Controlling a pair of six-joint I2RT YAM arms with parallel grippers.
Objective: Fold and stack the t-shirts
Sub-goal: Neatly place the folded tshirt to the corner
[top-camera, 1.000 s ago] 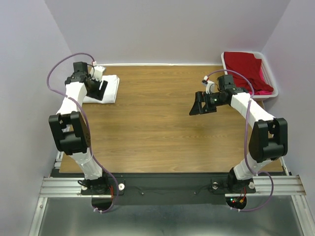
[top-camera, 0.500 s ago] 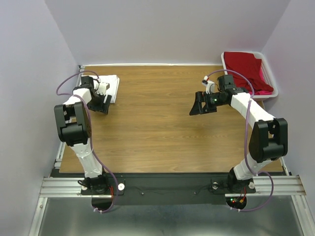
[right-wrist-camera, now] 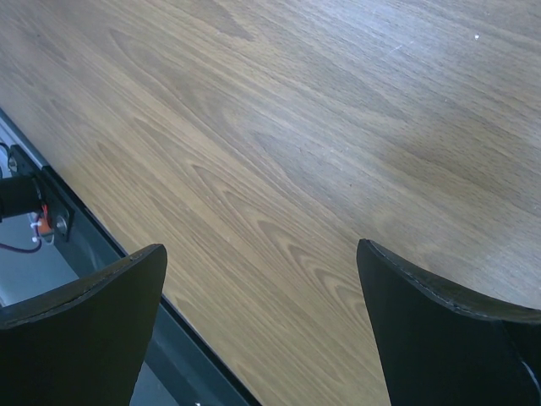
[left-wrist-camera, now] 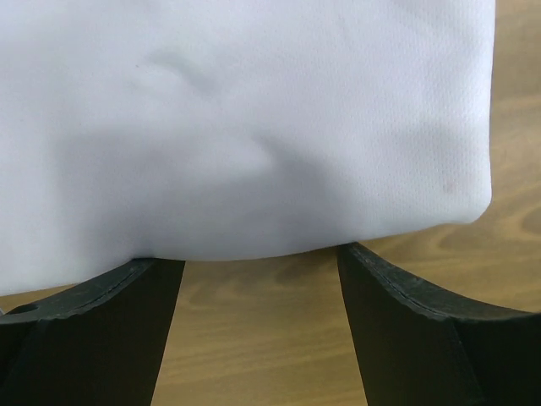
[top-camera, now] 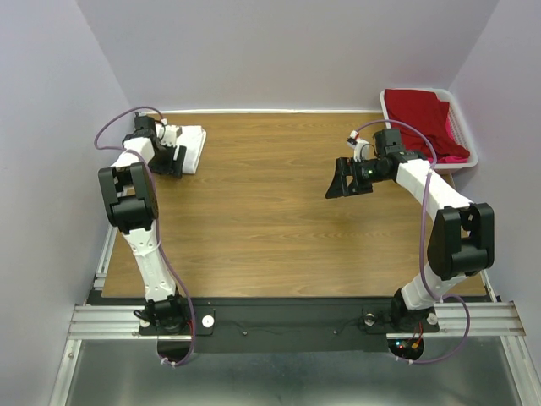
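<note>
Both arms over table [top-camera: 262, 211], no shirt in a grip.
White t-shirt [top-camera: 191, 144], folded flat, lies at the far left corner. The left gripper [top-camera: 173, 159] sits at its near edge with its fingers spread wide. In the left wrist view the folded edge of the cloth [left-wrist-camera: 254, 127] lies across the two fingertips [left-wrist-camera: 152, 275] and is not pinched. The right gripper [top-camera: 342, 186] hangs over bare wood right of centre, fingers [right-wrist-camera: 101, 288] fully apart with nothing between them. Red t-shirt [top-camera: 418, 114] is heaped in the white basket [top-camera: 386, 103] at the far right corner, with pink t-shirt [top-camera: 456, 156] showing at its near side.
</note>
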